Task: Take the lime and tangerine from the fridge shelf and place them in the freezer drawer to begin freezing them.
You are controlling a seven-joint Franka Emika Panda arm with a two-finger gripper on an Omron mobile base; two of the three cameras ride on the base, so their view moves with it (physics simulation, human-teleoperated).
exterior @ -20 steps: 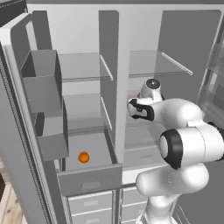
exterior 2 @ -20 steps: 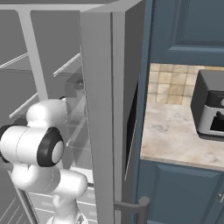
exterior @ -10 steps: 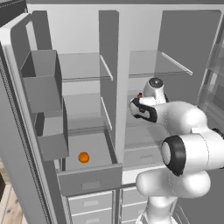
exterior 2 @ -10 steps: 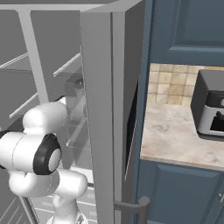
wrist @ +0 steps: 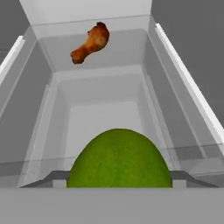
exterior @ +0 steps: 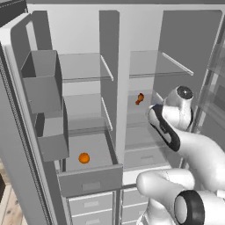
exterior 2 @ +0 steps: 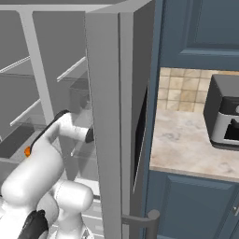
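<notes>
The lime [wrist: 118,157], a bright-green ball, sits large at the bottom of the hand view, and my gripper [wrist: 119,183] is shut on it; its fingertips show on either side of the fruit. In the left base view my arm [exterior: 176,127] reaches into the fridge's right compartment, at the shelf above the pale drawers. The tangerine [exterior: 84,157], a small orange ball, lies on the floor of the open dark-grey freezer drawer [exterior: 90,179] at the lower left.
An orange-red drumstick-shaped item [wrist: 90,42] lies at the back of the shelf beyond the lime, also seen as [exterior: 139,98]. Grey door bins [exterior: 41,83] hang on the open left door. A counter with a toaster oven [exterior 2: 224,112] is to the right.
The jaws have closed from wide open onto the lime. The wrist has come down and shifted slightly right inside the right compartment. The tangerine has stayed in the drawer.
</notes>
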